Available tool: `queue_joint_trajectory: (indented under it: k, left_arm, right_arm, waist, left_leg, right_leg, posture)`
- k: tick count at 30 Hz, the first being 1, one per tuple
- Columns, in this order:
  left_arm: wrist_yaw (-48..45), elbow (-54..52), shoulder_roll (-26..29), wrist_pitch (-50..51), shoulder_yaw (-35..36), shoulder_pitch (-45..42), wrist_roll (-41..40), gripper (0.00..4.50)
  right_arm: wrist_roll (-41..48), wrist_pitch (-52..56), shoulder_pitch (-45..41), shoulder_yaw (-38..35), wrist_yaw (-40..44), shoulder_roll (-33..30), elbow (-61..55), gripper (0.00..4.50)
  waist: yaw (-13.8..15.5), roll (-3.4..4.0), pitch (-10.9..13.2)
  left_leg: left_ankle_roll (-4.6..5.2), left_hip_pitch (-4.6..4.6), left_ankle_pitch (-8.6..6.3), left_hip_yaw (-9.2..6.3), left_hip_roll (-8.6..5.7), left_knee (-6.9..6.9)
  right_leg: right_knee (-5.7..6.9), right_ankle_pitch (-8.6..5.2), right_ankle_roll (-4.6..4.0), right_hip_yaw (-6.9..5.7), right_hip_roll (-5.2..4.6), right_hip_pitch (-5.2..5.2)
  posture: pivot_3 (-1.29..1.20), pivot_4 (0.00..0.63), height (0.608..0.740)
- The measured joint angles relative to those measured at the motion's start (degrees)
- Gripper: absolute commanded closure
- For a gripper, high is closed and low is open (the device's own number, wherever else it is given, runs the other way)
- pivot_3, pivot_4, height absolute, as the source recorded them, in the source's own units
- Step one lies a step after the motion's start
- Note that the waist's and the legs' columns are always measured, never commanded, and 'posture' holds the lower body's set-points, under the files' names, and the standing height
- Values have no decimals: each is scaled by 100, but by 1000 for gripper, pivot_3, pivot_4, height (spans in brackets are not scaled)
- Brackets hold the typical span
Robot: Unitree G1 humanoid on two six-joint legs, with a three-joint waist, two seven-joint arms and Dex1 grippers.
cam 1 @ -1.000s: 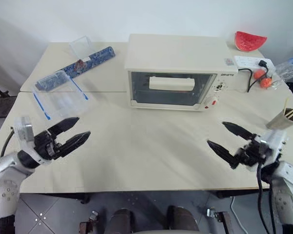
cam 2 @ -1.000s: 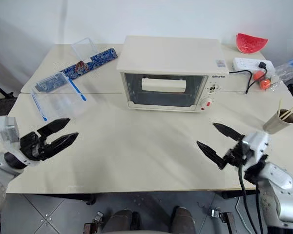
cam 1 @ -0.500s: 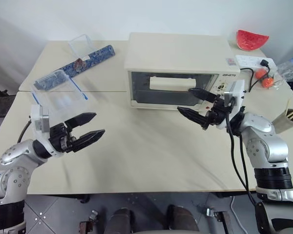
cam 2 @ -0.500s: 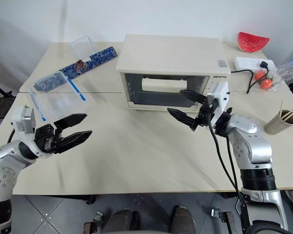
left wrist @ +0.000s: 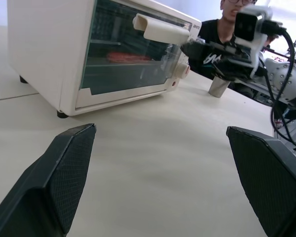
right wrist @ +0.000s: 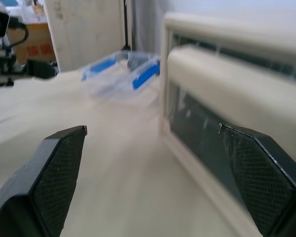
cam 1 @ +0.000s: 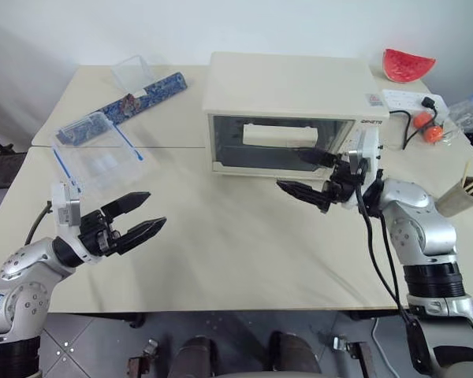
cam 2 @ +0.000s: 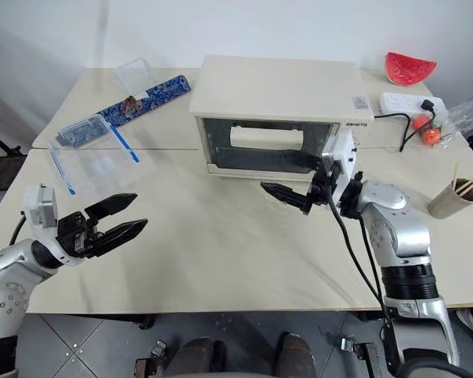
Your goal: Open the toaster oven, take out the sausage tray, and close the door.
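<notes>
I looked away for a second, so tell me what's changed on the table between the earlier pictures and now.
The right gripper swung up from the table's near right edge toward the toaster oven and now hangs open just in front of the door, near its handle, gripping nothing. The left gripper remains open over the table's left side. The door is still shut, and the plastic box hasn't moved.

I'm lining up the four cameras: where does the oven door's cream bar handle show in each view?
Left eye: handle at upper centre, above the right pincer.
Right eye: handle at upper centre.
Left wrist: handle along the top, on the glass door.
Right wrist: handle across the right half.
Shared landmark: the toaster oven.
</notes>
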Motion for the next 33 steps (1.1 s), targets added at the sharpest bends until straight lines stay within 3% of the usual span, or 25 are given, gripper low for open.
queue_joint_trajectory:
  k: [6, 14, 20, 26, 31, 33]
  left_arm:
    - [-18, 8, 0, -16, 18, 3, 7, 8]
    - [-131, 229, 2, -75, 20, -76, 81, 8]
    - [-169, 236, 1, -125, 20, -89, 137, 8]
    - [-161, 247, -18, -145, 7, -150, 186, 8]
    - [-130, 335, 40, -55, -98, -691, 185, 8]
    - [-102, 444, 68, 87, -115, -962, 132, 394]
  right_arm:
    - [-196, -121, 154, -57, -46, -123, 284, 0]
    - [-532, -863, -674, -204, -142, 195, 1230, 0]
    - [-657, -1102, -829, -174, 87, 347, 1422, 0]
    - [-756, -1438, -344, 39, 697, 269, 1038, 0]
    - [-997, -1823, 334, 129, 951, 22, 591, 0]
    - [-1107, -2010, 607, 222, 1005, -2, 494, 0]
  waist:
    - [-17, 0, 0]
    - [-37, 1, 0]
    - [-26, 1, 1]
    - [-113, 1, 0]
    - [-119, 0, 0]
    - [-121, 0, 1]
  left_leg:
    - [-1, 3, 1, 7, 1, 3]
    - [-2, 4, 1, 10, 2, 1]
    - [-2, 2, 1, 7, 2, -1]
    - [-3, 6, 1, 6, 4, -12]
    - [-3, 6, 1, 5, 3, -8]
    - [-3, 5, 1, 5, 3, -7]
  right_leg:
    - [1, 0, 0, 2, 0, 0]
    - [1, 0, 0, 4, 2, -2]
    - [0, 0, 0, 2, 1, -2]
    - [0, 0, 0, 1, 4, -4]
    - [0, 0, 0, 1, 3, -2]
    - [0, 0, 0, 1, 3, -2]
  posture:
    - [0, 150, 740]
    - [0, 150, 740]
    - [0, 150, 740]
    - [0, 150, 740]
    - [0, 150, 740]
    - [0, 150, 740]
